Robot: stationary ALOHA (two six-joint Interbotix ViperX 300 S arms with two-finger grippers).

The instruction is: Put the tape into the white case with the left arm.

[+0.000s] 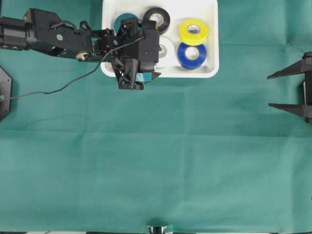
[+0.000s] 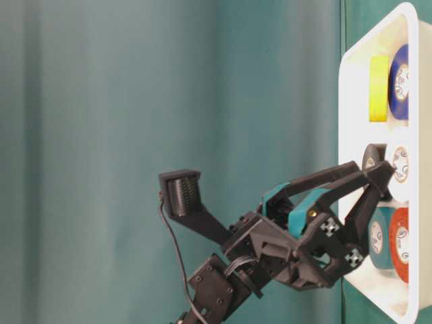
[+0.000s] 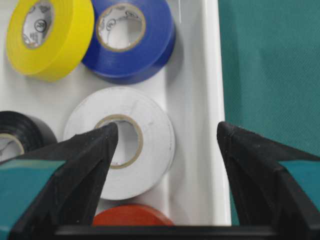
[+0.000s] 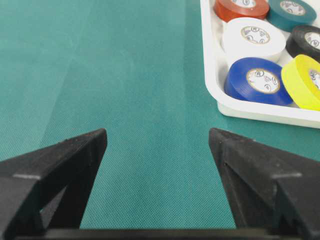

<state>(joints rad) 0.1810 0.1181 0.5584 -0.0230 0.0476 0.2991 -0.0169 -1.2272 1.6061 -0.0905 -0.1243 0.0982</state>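
Left tool [image 3: 167, 140]: spread wide over the white case [image 1: 210, 68], gripping nothing.
White tape [image 3: 122, 140]: flat in the case, under the left tool's tips.
Other rolls: yellow [image 1: 193, 31], blue [image 1: 191, 54], black [image 1: 156, 19], also inside.
Right tool [image 1: 273, 90]: open, empty, over the green desk [image 1: 161, 161].

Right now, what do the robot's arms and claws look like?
Both arms are black. The left arm is chunky and jointed, with a thin black cable looping off it. Its left gripper has two pointed black fingers with teal strips, plus small black-and-white checkered stickers in the table-level view. The right gripper has plain black pointed fingers, no teal.
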